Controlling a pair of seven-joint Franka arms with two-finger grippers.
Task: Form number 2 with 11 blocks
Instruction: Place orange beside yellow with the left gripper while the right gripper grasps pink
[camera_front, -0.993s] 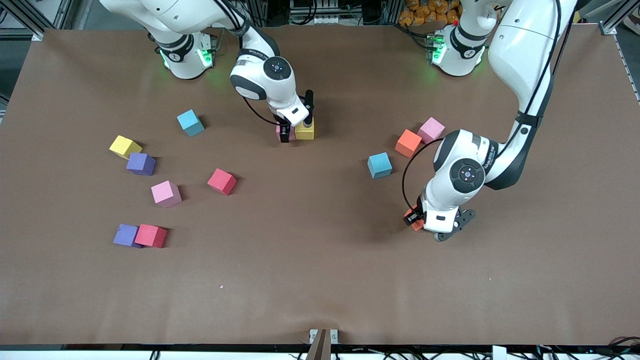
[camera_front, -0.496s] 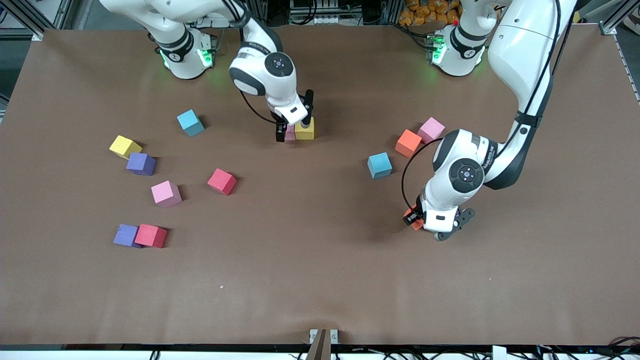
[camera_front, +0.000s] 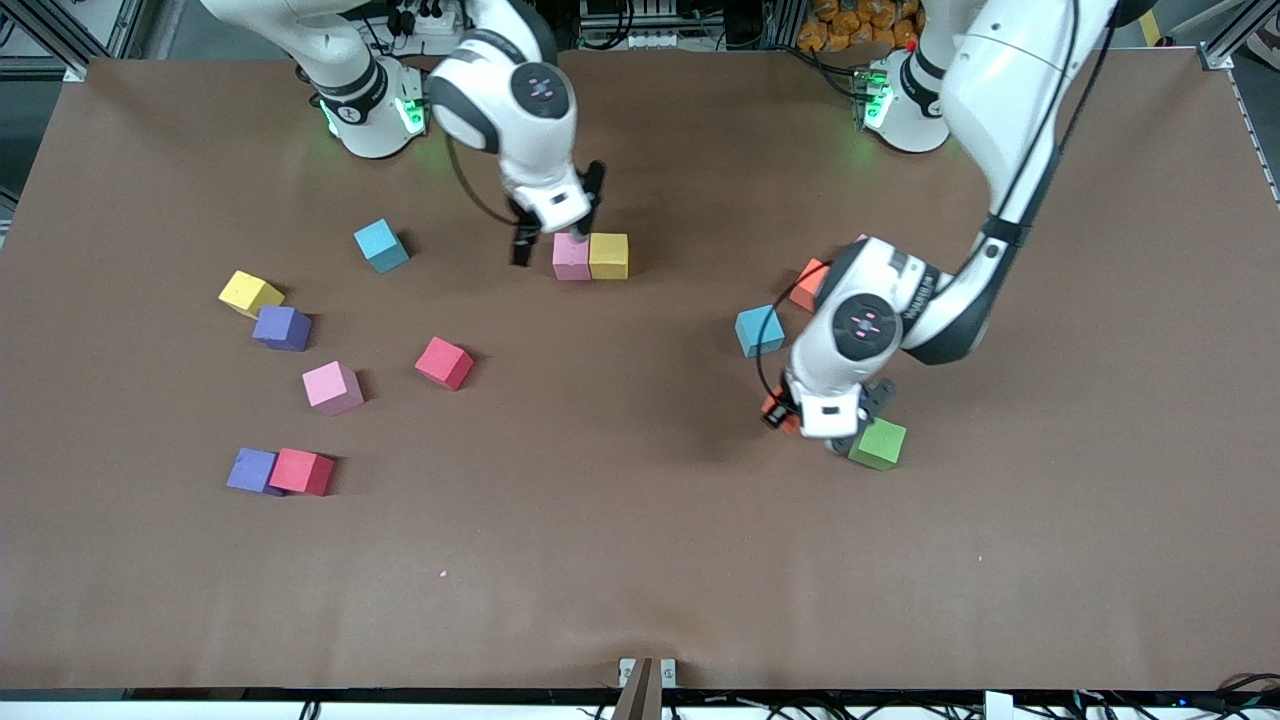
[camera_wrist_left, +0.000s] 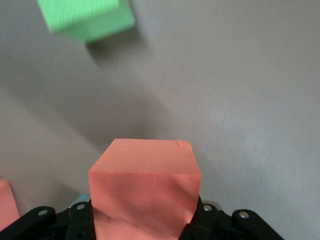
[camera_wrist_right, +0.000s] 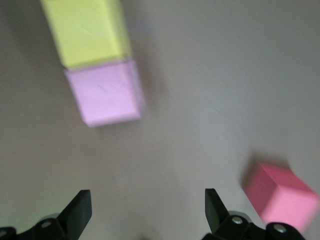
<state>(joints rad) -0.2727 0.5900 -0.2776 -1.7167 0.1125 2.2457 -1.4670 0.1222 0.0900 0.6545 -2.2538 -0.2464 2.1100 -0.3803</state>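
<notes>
The number 2 is barely starting: only a pink block (camera_front: 571, 256) and a yellow block (camera_front: 608, 256) are sitting edge to edge near the table (camera_front: 640, 560) centre, toward the robots' bases. Nine more are needed.

The left end effector (camera_front: 790, 417) is pinching an orange block (camera_wrist_left: 145, 187) between its jaws, hanging over bare table at about 4 o'clock from the pair, w/ a green block (camera_front: 878, 444) just beside it on the table. The right end effector (camera_front: 555, 225) is spread wide & empty, hovering over the pink block's 10 o'clock corner.

Loose blocks: a blue one (camera_front: 759, 331) and another orange one (camera_front: 806, 284) at roughly 3 o'clock of the pair, near the left arm. At 8–9 o'clock, toward the right arm's end: blue (camera_front: 381, 246), yellow (camera_front: 250, 293), purple (camera_front: 282, 328), pink (camera_front: 332, 388), red (camera_front: 444, 362), plus purple (camera_front: 251, 470) & red (camera_front: 301, 472) touching.

Risks, as I judge: 
- The left arm is carrying orange toward the pair while the right end effector is hanging right there, so the arms could clash unless the right clears out.
- Foam is light; setting orange down skewed or brushing the pair could nudge pink/yellow out of line.
- Squeezed foam may spring or stick on release, leaving a gap or a tilt.
</notes>
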